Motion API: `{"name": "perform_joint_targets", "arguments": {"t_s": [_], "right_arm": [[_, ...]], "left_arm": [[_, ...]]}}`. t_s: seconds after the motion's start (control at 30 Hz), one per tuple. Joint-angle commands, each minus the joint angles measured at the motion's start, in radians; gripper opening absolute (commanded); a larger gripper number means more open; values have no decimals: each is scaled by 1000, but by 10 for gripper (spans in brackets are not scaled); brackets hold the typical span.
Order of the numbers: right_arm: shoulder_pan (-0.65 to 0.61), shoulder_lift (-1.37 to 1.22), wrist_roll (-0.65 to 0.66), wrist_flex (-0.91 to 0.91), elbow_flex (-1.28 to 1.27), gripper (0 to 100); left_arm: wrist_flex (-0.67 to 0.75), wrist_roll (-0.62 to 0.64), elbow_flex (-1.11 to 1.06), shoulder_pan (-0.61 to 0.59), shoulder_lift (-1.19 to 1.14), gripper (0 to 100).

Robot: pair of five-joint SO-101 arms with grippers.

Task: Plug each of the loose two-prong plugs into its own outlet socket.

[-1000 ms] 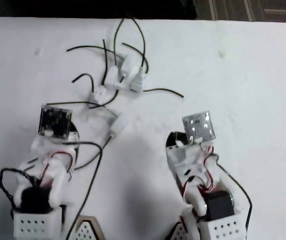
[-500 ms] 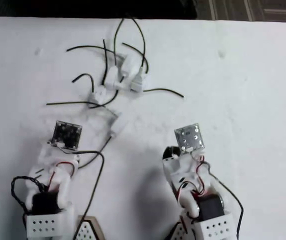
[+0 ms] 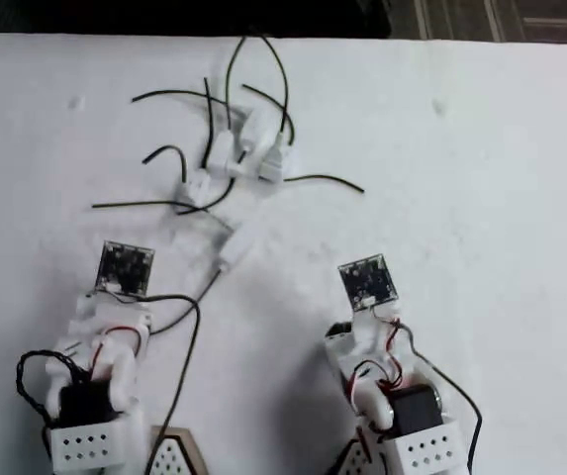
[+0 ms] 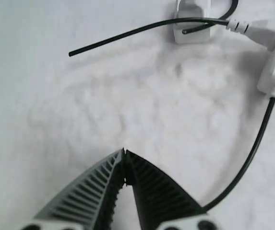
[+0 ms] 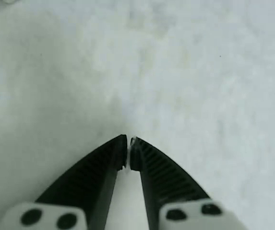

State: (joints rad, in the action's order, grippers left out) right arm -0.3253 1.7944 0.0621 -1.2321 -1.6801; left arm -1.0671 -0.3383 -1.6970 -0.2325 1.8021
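On a white table (image 3: 481,178), by its near edge. At the left gripper (image 4: 124,165): tips together, nothing between. Same at the right gripper (image 5: 128,153), closed on nothing over bare surface. Out ahead of the left one, off toward the right arm: a loose white plug (image 3: 236,247), lying diagonally, cord end nearest. Seemingly closer to the left arm. Farther still, but close to it: the tangle of plugs and sockets (image 3: 243,156).

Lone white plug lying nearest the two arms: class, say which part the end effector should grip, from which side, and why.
Best grip the lone white plug across its body's long sides, from above. It lies flat on the table, with its black cord leaving the near end, so avoid that end.
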Motion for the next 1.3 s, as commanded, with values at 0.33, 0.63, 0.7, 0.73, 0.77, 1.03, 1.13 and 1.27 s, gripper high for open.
{"name": "perform_joint_targets", "arguments": {"t_s": [0.33, 0.63, 0.7, 0.73, 0.77, 1.03, 1.13, 1.27], "right_arm": [[2, 4, -3, -28, -11, 18], [2, 4, -3, -28, -11, 18], [2, 4, -3, -28, -11, 18], [2, 4, -3, -28, -11, 18], [2, 4, -3, -28, -11, 18], [2, 4, -3, -28, -11, 18], [2, 4, -3, -28, -11, 18], [2, 4, -3, -28, -11, 18]], "left_arm": [[-207, -5, 3, -10, 4, 24], [-207, -5, 3, -10, 4, 24], [-207, -5, 3, -10, 4, 24], [-207, -5, 3, -10, 4, 24], [-207, -5, 3, -10, 4, 24], [-207, -5, 3, -10, 4, 24], [-207, -5, 3, -10, 4, 24], [-207, -5, 3, -10, 4, 24]]}}
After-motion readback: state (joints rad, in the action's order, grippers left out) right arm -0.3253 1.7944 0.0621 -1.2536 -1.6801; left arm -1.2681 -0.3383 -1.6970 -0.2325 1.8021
